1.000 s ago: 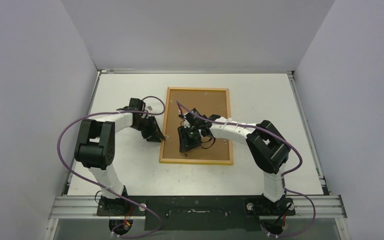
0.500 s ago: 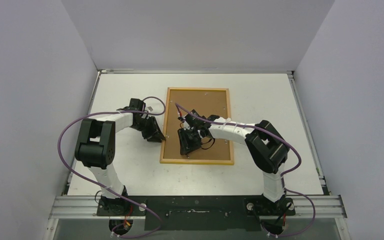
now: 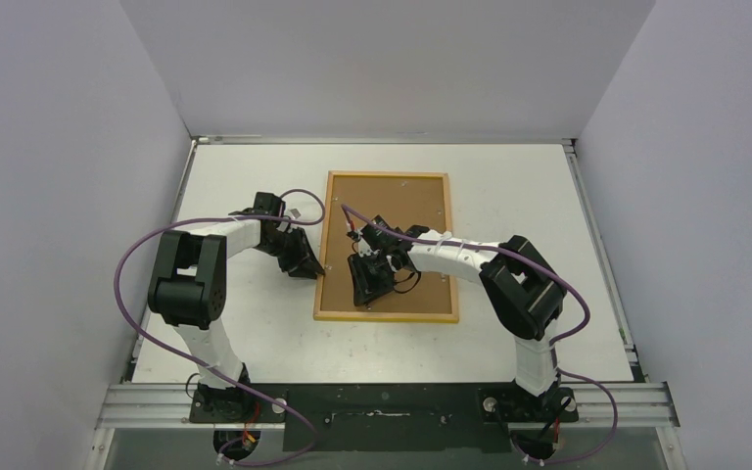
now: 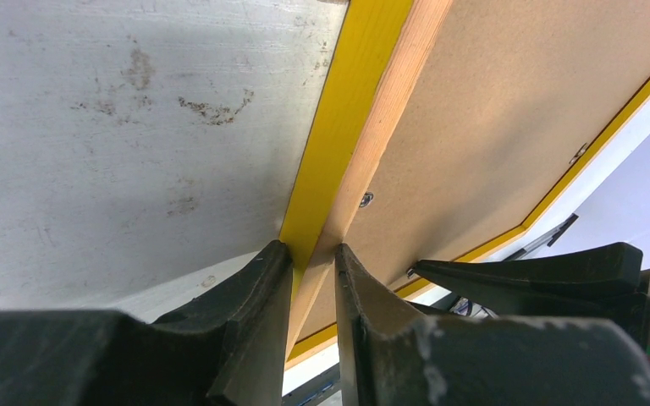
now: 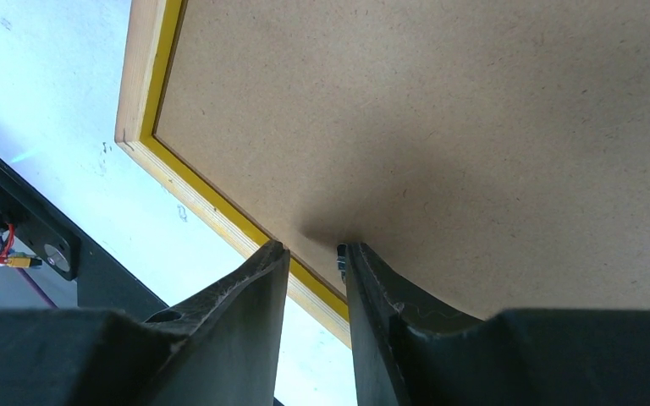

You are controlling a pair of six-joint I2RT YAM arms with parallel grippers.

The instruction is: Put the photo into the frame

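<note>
Top view: a thin, rectangular, yellow-bordered wooden picture frame (image 3: pixel 392 316) lies face down at the centre of the white table (image 3: pixel 509 196). Its brown fibreboard backing board (image 3: pixel 401 211) faces up. The left gripper (image 3: pixel 305 266) sits at the frame's left rail, and the right gripper (image 3: pixel 367 284) rests on the board's lower left. You will not see the photo in any view; whether it lies under the board cannot be told.

Left wrist view: the left gripper (image 4: pixel 311 254) is clenched on the frame (image 4: pixel 332 127), one finger against the yellow face and one against the wooden back. The table (image 4: pixel 135 127) fills the left and the backing board (image 4: pixel 491 127) the right.

Right wrist view: the right gripper (image 5: pixel 315 254) presses onto the backing board (image 5: pixel 440 127) just inside the frame (image 5: pixel 220 211) rail at the lower left. Its jaws are narrowly parted beside a small dark fitting (image 5: pixel 339 251); whether they pinch it cannot be told.

You appear to be steadying the frame while working at the board's fastening. Next, the board probably has to be freed or secured without the frame shifting.

Compared with a second ago, the right wrist has crept slightly downward in the top view. The frame lies where it did.
</note>
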